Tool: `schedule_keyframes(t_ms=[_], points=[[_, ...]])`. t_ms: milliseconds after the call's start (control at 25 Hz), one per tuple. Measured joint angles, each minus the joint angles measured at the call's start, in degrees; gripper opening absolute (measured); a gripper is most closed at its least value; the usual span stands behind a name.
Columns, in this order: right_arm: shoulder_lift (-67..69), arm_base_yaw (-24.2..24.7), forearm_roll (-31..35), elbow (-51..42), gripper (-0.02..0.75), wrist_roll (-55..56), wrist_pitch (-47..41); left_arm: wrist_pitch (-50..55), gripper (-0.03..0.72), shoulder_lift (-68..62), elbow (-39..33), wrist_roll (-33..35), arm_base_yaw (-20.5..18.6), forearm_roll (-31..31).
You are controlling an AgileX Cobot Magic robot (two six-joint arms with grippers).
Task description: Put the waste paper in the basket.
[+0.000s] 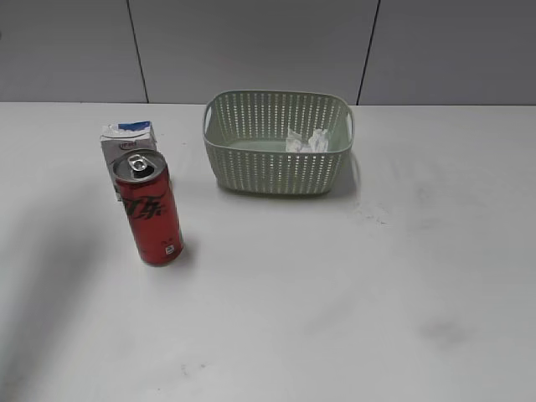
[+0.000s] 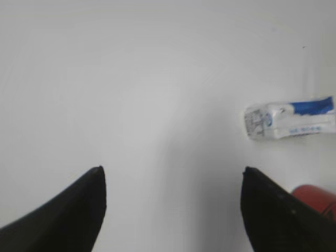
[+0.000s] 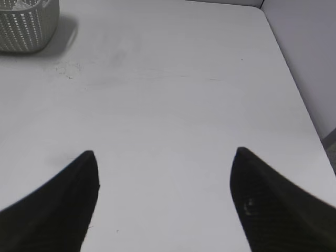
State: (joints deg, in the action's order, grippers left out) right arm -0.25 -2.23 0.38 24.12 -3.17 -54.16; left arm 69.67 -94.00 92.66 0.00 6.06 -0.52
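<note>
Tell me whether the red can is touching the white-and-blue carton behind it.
Cannot tell. In the exterior view the red can overlaps the carton, hiding any gap. The left wrist view shows table between them, but the left gripper hides most of the can.

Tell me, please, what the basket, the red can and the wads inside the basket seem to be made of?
The basket looks like matte pale green moulded plastic, judging by its slotted walls. The red can appears to be glossy printed metal, with a silvery top and pull-tab. The wads look like crumpled white tissue paper, soft and creased.
</note>
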Motion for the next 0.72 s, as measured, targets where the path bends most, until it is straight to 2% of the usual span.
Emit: schedule_keyframes(t_ms=[480,720], points=[[0.0,0.0,0.0,0.0,0.59,0.0,0.0,-10.8,0.588,39.8,-41.6,0.0,-0.5,1.5],[0.0,0.0,0.0,0.0,0.59,0.0,0.0,-11.1,0.588,55.6,-55.3,0.0,-0.5,1.6]])
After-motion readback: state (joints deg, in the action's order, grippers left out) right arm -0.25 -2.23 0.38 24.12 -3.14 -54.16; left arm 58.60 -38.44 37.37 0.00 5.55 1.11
